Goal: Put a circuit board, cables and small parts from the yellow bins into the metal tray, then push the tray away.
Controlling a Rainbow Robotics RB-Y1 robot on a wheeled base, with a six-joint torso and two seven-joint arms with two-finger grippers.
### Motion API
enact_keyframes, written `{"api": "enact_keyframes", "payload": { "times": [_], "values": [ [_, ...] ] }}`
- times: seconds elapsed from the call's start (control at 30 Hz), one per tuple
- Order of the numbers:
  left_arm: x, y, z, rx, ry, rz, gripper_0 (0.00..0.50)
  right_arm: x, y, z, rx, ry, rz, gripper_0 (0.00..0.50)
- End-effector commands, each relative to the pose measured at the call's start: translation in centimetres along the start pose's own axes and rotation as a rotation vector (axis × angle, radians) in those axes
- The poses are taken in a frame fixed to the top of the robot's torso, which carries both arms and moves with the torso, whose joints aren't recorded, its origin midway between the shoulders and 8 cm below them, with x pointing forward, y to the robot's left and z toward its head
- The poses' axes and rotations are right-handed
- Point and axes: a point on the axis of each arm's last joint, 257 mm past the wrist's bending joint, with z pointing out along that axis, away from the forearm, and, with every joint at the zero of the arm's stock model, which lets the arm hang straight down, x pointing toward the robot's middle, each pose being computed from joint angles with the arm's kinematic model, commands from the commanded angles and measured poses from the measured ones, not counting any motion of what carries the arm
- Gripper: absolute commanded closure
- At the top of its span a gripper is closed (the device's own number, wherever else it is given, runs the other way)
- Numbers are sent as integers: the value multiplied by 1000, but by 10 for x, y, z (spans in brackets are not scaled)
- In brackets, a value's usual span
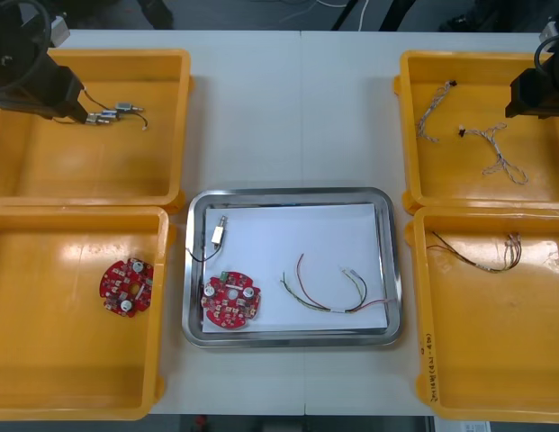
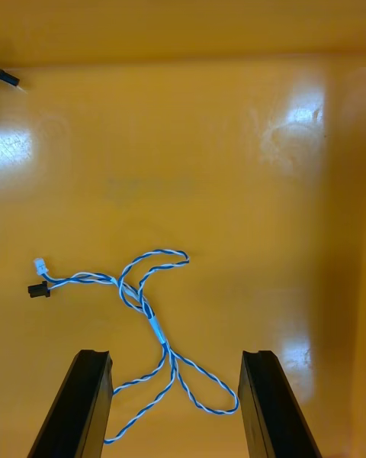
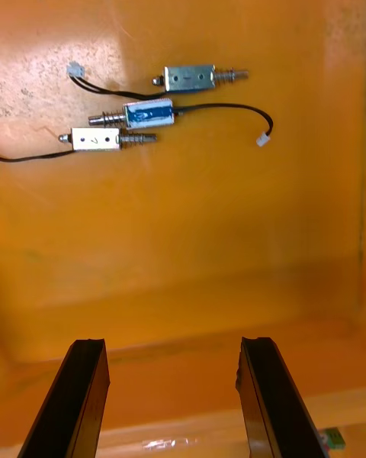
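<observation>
Over the far left yellow bin (image 1: 45,171) hangs my left gripper (image 3: 171,401), open. Three small metal parts (image 3: 141,113) with black leads lie ahead of its fingers, apart from them. My right gripper (image 2: 175,408) is open above the far right yellow bin (image 1: 423,180). A twisted blue and white cable (image 2: 149,305) lies on the bin floor, and its looped end reaches in between the fingers. The metal tray (image 1: 293,195), white inside, holds a red circuit board (image 1: 229,301), a small metal part (image 1: 218,234) and a red and yellow cable (image 1: 338,292).
A second circuit board (image 1: 127,286) lies in the near left bin (image 1: 76,396). The near right bin (image 1: 495,396) holds thin red and yellow cables (image 1: 477,256). Another blue and white cable (image 1: 432,112) lies in the far right bin. Bin walls stand close to the tray's sides.
</observation>
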Motion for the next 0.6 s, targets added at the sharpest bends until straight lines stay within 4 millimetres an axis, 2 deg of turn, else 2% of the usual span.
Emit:
{"api": "enact_keyframes", "payload": {
  "times": [0.03,0.4,0.6],
  "values": [
    [-38,24,-30,-38,-114,122,0,-34,-16,-31,22,-54,-47,13],
    [-43,42,-16,-55,-135,298,0,-37,-16,-29,2,-26,-65,16],
    [-43,51,-11,-44,-111,372,0,-33,-18,-22,-5,-10,-157,14]
  ]
}}
